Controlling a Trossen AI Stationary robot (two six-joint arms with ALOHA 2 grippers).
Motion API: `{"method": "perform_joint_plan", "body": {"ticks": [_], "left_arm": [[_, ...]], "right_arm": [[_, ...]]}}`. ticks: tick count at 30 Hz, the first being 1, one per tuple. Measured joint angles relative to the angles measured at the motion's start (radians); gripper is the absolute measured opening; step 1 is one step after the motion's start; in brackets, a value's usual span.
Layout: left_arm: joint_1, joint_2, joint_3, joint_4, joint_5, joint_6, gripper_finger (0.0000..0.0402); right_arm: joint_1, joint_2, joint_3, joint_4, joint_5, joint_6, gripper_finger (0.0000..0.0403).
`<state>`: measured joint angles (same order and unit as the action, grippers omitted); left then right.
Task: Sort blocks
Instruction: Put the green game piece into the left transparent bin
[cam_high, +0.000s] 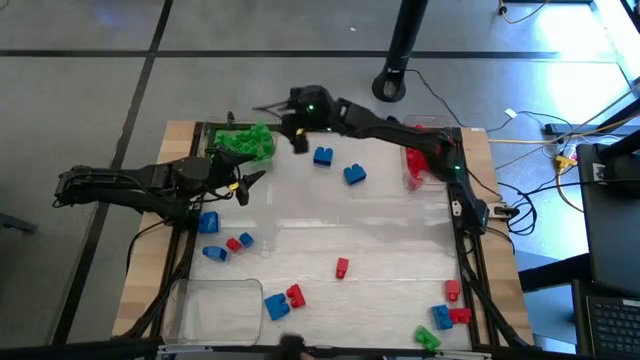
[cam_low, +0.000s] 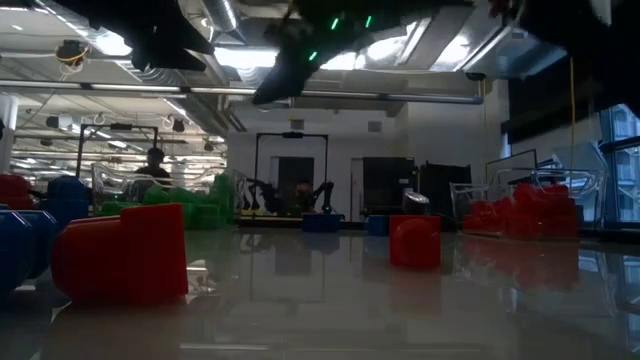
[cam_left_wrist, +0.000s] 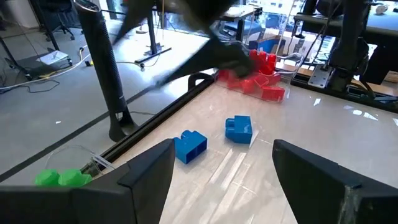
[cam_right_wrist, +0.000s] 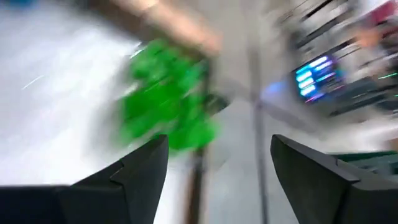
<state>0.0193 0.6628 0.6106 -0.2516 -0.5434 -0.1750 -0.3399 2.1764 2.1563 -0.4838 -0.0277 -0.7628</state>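
Near edge of the pale glossy bench (cam_high: 380, 240): empty clear tray (cam_high: 212, 308) at the left corner, blue and red blocks (cam_high: 284, 299) beside it, a red and green cluster (cam_high: 446, 318) at the right corner. Mid-bench, a lone red block (cam_high: 342, 266), small blue and red blocks (cam_high: 225, 243) to the left. Left gripper (cam_high: 247, 184) high over the left side, fingers spread, empty. Farther, two blue blocks (cam_high: 337, 165) between the arms. Right gripper (cam_high: 268, 109) reaching across to the far left corner, just beside the heap of green blocks (cam_high: 246, 140), fingers apart, nothing between them. Red pile (cam_high: 417, 165) in the far right tray. Beyond: grey floor, black post base (cam_high: 391, 84), cables. Studded, glossy plastic throughout.
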Motion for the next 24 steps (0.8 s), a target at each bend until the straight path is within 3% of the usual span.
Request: {"method": "perform_joint_plan", "body": {"ticks": [6, 15, 19, 24], "left_arm": [[0.0, 0.0, 0.0, 0.001, 0.0, 0.0, 0.0261], [0.0, 0.0, 0.0, 0.002, 0.0, -0.005, 0.0261], [0.0, 0.0, 0.0, 0.001, 0.0, -0.005, 0.0261], [0.0, 0.0, 0.0, 0.001, 0.0, -0.006, 0.0261]], "right_arm": [[0.146, -0.216, 0.0, -0.481, 0.138, 0.055, 0.0276], [0.457, -0.357, 0.0, -1.018, 0.246, 0.485, 0.0276], [0.61, -0.357, -0.066, -1.081, 0.33, 0.636, 0.0276], [0.758, -0.364, -0.207, -1.087, 0.297, 0.782, 0.0276]]}}
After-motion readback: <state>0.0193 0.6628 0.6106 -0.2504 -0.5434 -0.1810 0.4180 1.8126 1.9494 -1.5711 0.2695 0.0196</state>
